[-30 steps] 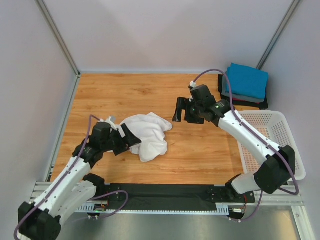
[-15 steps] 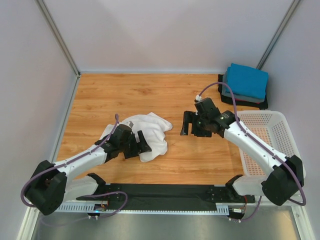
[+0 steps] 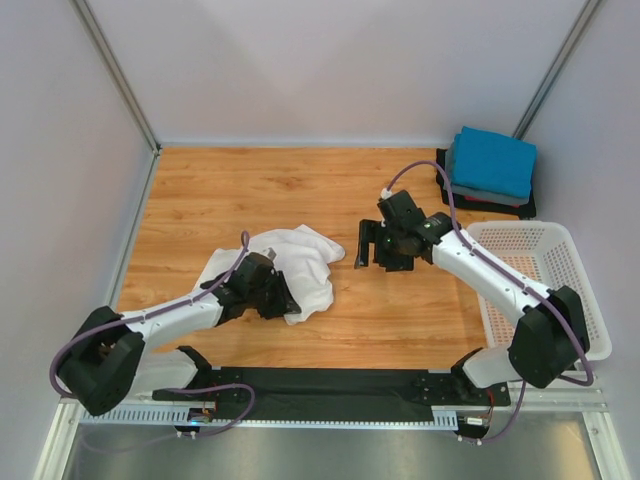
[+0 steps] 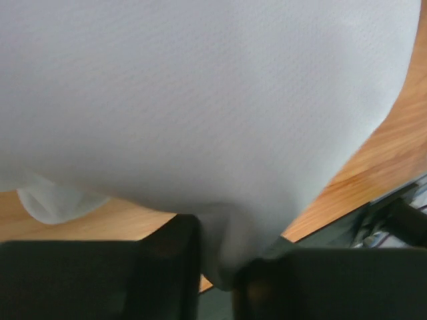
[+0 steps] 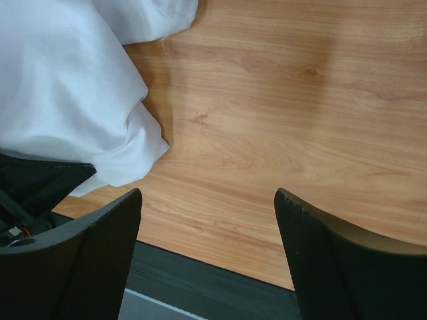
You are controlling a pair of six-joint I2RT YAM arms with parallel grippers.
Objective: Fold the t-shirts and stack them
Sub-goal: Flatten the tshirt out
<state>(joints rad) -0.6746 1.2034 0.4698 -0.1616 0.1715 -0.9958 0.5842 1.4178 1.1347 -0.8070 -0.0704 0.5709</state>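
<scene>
- White t-shirt (image 3: 300, 262): lies crumpled on the tabletop (image 3: 230, 190), at about 9 o'clock from the tabletop's centre. It is neither spread flat nor folded.
- Left claw (image 3: 277, 297): sits at the shirt's 6 o'clock edge. The left wrist view shows it clamped on a bunched fold of white cloth between its fingers (image 4: 167, 267).
- Right claw (image 3: 374, 246): jaws apart and holding nothing, above bare wood just off the shirt's 3 o'clock edge.
- Finished stack: in the 1 o'clock corner, with the blue t-shirt (image 3: 492, 160) on top, the grey t-shirt (image 3: 480, 194) under it and the black t-shirt (image 3: 443, 172) at the bottom.
- Hazard 1: the pinch appears to hold a gathered fold, not a single hem. Lifting would likely raise the whole heap without opening it.
- Hazard 2: the bunched cloth may slip free under pull.
- Hazard 3: a right claw closing on several layers would lock the creases in.
- Hazard 4: both claws work one small garment, so they risk contact.
- Count: four t-shirts (one loose, three stacked), one basket (image 3: 520, 228) at 4 o'clock, two claws.
</scene>
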